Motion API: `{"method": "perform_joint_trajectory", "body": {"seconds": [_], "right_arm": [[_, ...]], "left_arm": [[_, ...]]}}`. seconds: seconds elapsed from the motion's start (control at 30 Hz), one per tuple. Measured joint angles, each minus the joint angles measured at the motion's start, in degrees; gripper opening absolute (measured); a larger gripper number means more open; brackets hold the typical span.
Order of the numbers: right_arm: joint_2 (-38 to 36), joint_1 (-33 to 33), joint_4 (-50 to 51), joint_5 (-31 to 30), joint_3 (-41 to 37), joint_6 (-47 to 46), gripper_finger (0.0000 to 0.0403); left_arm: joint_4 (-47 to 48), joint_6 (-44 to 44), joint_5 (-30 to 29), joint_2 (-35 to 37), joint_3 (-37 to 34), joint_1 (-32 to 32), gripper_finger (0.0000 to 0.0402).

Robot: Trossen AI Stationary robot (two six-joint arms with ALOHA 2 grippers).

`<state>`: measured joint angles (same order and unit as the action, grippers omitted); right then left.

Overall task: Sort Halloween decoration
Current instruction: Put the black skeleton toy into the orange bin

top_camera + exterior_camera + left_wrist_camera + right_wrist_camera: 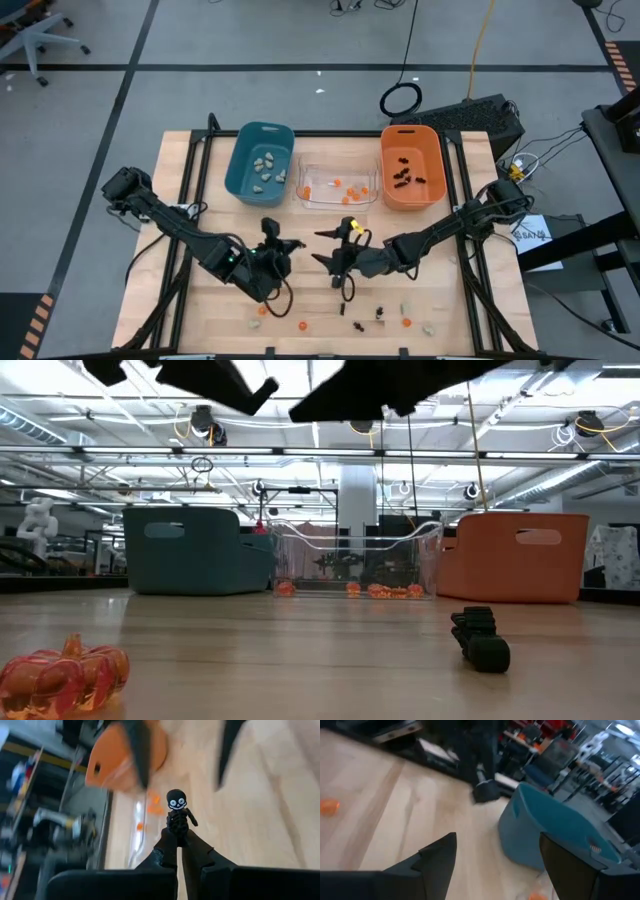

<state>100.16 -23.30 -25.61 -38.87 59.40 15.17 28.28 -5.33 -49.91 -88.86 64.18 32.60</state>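
My left gripper is shut on a small black figure with a white skull face, above the table's middle. My right gripper stands open and holds nothing, close to the right of the left one, and faces the teal bin. At the far side stand the teal bin with pale lumps, the clear bin with orange pieces and the orange bin with black ones. Several loose trinkets lie near the front edge, among them an orange pumpkin and a black piece. My left gripper pinches the black figure's lower body between its two fingertips. The skull head and arms stick out beyond the fingertips. The figure is lifted clear of the table.
The three bins stand side by side along the far edge. The loose trinkets lie in a row along the near edge, below both grippers. Bare wood lies between the bins and that row.
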Motion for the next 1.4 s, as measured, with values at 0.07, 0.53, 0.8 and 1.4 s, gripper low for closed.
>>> {"method": "perform_joint_trajectory", "body": {"seconds": [0.07,0.53,0.8,1.4], "right_arm": [[0.0,0.1,-2.1,0.4,0.0,1.5,0.0267],[0.0,0.3,-6.3,7.6,0.0,3.7,0.0200],[0.0,0.9,-5.8,7.6,0.0,3.7,0.0146],[0.0,1.0,-5.0,7.4,0.0,6.8,0.0012]], "left_arm": [[-3.2,-5.3,1.0,0.0,0.0,0.0,0.0001],[-7.5,-11.5,5.5,0.0,-0.9,-2.2,0.0001],[-8.9,-11.5,6.5,0.0,-0.9,-3.6,0.0001],[-8.7,-10.3,7.9,0.0,-0.9,-3.7,0.0001]]}}
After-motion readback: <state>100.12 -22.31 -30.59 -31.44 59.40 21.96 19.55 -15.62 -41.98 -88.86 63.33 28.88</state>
